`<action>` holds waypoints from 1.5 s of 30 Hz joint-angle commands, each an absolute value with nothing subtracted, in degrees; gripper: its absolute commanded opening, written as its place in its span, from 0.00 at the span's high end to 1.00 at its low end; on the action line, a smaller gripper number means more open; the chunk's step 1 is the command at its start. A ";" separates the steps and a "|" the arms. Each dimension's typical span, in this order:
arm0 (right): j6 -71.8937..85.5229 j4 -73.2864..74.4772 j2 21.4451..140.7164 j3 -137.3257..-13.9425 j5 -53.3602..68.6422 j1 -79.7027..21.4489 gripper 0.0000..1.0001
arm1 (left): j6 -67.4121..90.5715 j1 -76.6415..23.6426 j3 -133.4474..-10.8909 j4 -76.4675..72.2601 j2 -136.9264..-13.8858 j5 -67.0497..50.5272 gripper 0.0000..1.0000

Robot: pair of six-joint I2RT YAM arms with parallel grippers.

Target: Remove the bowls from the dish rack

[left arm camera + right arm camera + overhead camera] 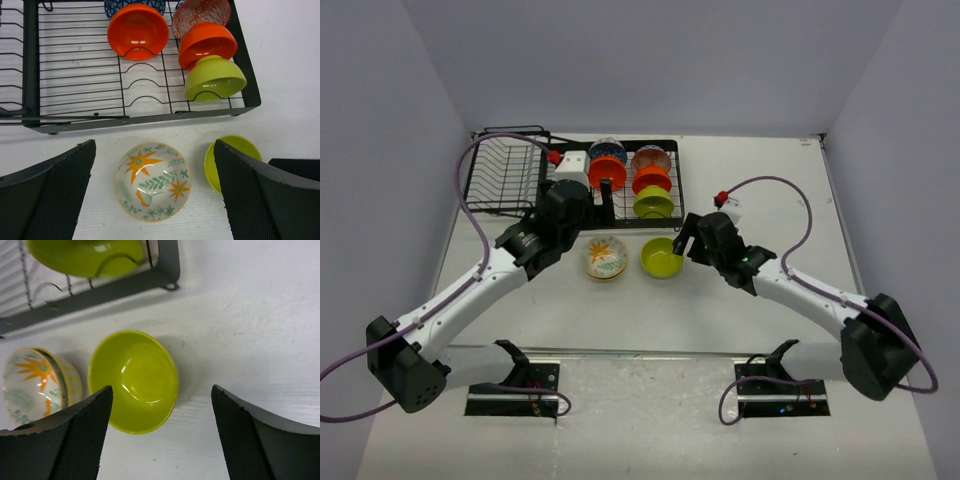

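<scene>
Both arms are out over the tabletop (pixel 650 310), just in front of the dish rack (pixel 140 120). Three bowls are down on the table, mouths up: floral bowl (pixel 152 181) nested in another, and loose lime bowl (pixel 134 380) beside them. L gripper (pixel 155 145) hangs above the floral one, fingers spread wide, nothing held. R gripper (pixel 161 388) is the same over the loose lime one, spread and empty. No contact w/ any bowl that I can see. Five remain in the rack, on edge in the slots, mouths tipped toward the arms. R column front to back: racked lime bowl (pixel 215 77), front orange bowl (pixel 206 44), red-patterned bowl (pixel 200 12). L column: left orange bowl (pixel 138 31) w/ a blue-patterned bowl (pixel 135 5) behind (mostly cut off in the wrist view). Key geometry for next pick, my guess: the racked lime one is frontmost, ahead and a bit left of the R fingers, ahead and right of the L fingers, so the R arm looks nearer. Its rim stands steep, so the fingers prob. need to straddle the upper edge, one inside, one outside.
</scene>
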State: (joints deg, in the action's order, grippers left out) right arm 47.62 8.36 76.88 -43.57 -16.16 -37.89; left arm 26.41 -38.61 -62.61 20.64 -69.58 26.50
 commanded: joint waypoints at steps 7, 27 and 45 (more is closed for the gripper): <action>1.09 1.50 76.50 -55.60 -21.70 -37.27 0.10 | 26.46 -38.23 -57.93 34.26 -46.35 23.31 0.00; -33.21 -24.34 108.70 -68.02 -28.11 -39.02 0.29 | 18.72 -38.23 -44.39 31.38 -27.16 26.63 0.00; -37.09 -33.13 114.43 -68.64 -31.81 -40.34 0.70 | 18.81 -38.23 -43.77 30.76 -26.54 24.79 0.00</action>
